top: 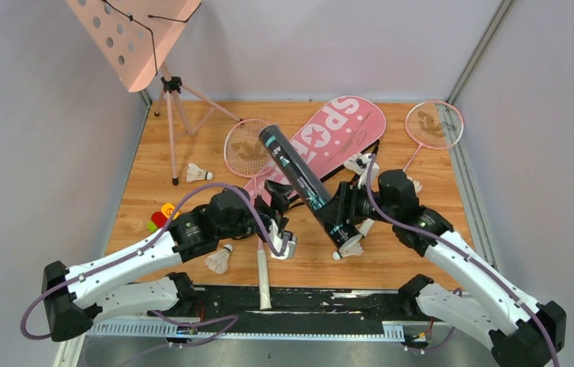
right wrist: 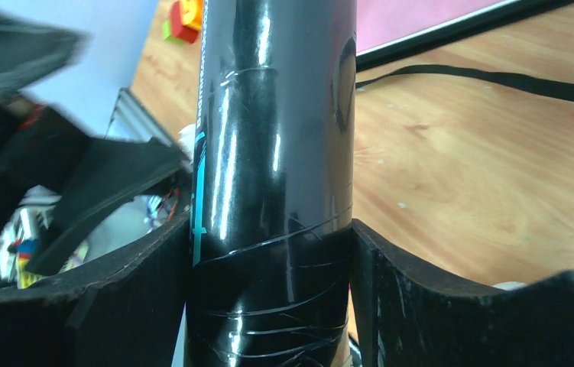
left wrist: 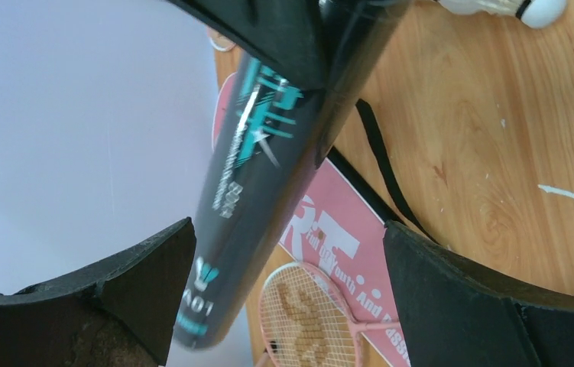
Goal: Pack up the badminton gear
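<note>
The black tube (top: 299, 172) is tilted up off the table, its open top toward the back left. My right gripper (top: 342, 212) is shut on its lower end, and in the right wrist view both pads press the tube (right wrist: 272, 229). My left gripper (top: 278, 197) is open just left of the tube's middle. In the left wrist view the tube (left wrist: 261, 176) passes beyond the wide finger gap, nearer the left finger (left wrist: 131, 283). The pink bag (top: 333, 136) lies behind, with one racket (top: 247, 149) on it and another racket (top: 434, 124) at the back right.
Shuttlecocks lie at the left (top: 198, 173), by my left arm (top: 219, 260), near the bag (top: 358, 163) and under the tube's lower end (top: 351, 248). The pink music stand (top: 134, 30) stands at the back left. Coloured blocks (top: 163, 215) sit at the left edge.
</note>
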Robot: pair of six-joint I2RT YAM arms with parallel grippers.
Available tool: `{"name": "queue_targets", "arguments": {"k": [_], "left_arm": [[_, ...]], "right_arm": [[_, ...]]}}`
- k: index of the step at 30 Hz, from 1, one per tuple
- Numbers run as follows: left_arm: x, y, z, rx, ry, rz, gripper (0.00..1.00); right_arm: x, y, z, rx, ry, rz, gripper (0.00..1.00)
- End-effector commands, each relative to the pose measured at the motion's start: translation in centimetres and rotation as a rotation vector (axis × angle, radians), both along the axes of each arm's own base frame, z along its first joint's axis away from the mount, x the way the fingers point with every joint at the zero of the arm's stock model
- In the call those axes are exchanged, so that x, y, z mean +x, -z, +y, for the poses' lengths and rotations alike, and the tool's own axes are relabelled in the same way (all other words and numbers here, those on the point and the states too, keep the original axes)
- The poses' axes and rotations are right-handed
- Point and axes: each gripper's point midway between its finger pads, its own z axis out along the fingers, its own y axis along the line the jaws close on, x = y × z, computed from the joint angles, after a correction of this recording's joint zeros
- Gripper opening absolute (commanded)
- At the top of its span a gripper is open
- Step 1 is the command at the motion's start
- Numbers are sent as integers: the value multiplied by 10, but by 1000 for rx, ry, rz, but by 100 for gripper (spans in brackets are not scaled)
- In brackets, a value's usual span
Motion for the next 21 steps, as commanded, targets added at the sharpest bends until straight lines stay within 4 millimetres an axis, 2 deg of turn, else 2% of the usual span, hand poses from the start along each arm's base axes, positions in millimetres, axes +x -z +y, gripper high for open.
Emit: {"name": "queue_targets", "arguments": {"k": [1,4,9,14,21], "left_arm": [[2,6,-15,74,58,-133,100],[2,13,-18,101,52,-142,100],[1,13,-18,106,30,-163,100],[-6,16,-18,139,41,-169,100],[-12,28,-11,186,47,-128,99]], "right_arm": [[-32,-35,15,106,-126,-71,47],[-48,-39,20,113,-191,-65,47],[-63,-40,31,100,-270,-54,47],[-72,-47,43,106,-335,-55,47],[-80,-52,50,130,-395,-77,47]]}}
